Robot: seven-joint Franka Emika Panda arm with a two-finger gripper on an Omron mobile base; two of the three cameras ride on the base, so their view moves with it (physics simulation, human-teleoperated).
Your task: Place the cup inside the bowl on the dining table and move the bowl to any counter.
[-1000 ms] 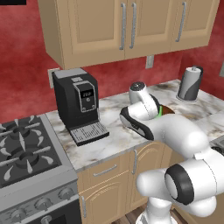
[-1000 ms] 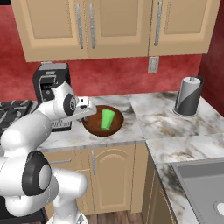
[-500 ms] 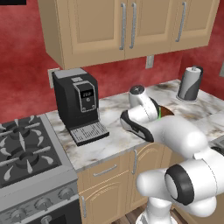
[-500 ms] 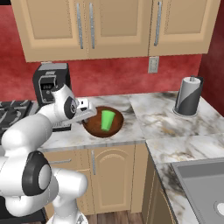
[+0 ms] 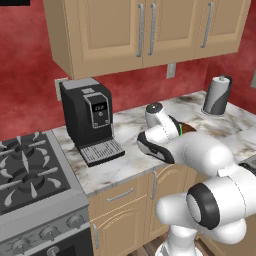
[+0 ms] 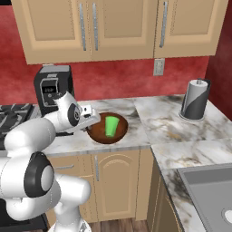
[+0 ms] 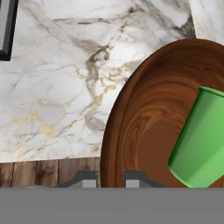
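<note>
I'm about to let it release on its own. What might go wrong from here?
The gripper pinches the bowl by one rim wall; opening while moving could jolt it. The cup leans tilted inside, so a jolt might tip it out. The bowl sits near the counter front edge, and a nudge outward may push it off.

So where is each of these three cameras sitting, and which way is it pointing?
Left base view: behind the arm on its left, looking forward and down at the counter, coffee machine and stove; the white arm rises at lower right.
Right base view: behind on the right; the arm rises at lower left, reaching the bowl holding the cup.
Hand view: on the hand, looking down along the fingers clamped on the bowl's rim.
Both base views share the counter, cabinets and paper towel roll.
</note>
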